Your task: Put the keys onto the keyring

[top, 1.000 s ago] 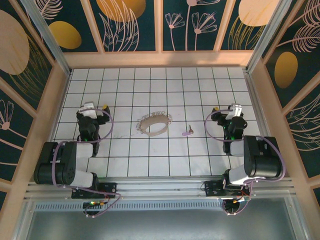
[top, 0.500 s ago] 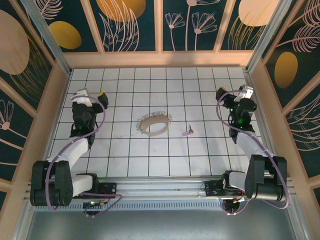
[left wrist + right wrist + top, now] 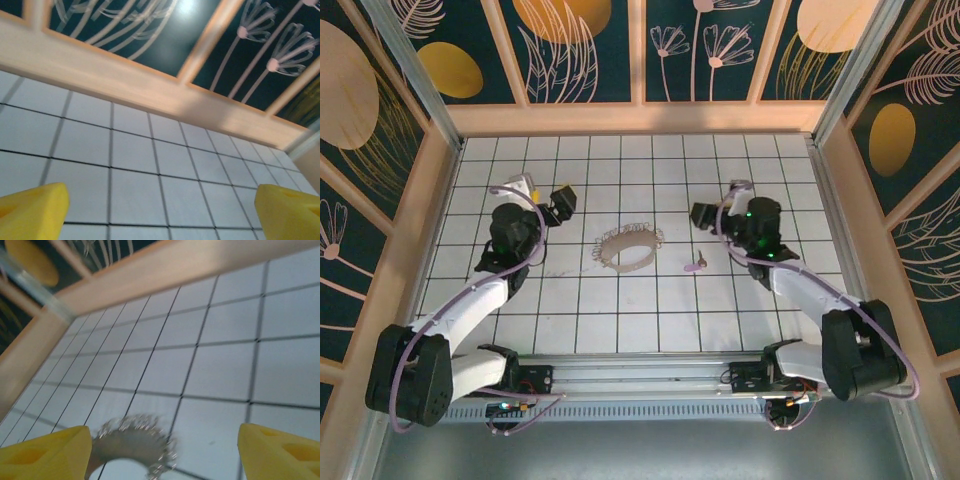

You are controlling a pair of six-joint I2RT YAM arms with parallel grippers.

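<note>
Both arms have swung inward, left gripper (image 3: 546,194) and right gripper (image 3: 704,212) spread wide and empty, while the key (image 3: 695,265) lies on the tiles (image 3: 620,310) just right of the keyring (image 3: 628,248), so tiny and flat that closing jaws could skid it away.

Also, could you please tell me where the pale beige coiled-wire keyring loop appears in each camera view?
Top external: the pale beige coiled-wire keyring loop lies flat near the picture's centre.
Right wrist: the loop sits at the bottom edge, left of centre, partly cut off.
Left wrist: the camera faces the white, black-gridded tiled floor and the wall beyond.
Shared landmark: that tiled floor.
</note>
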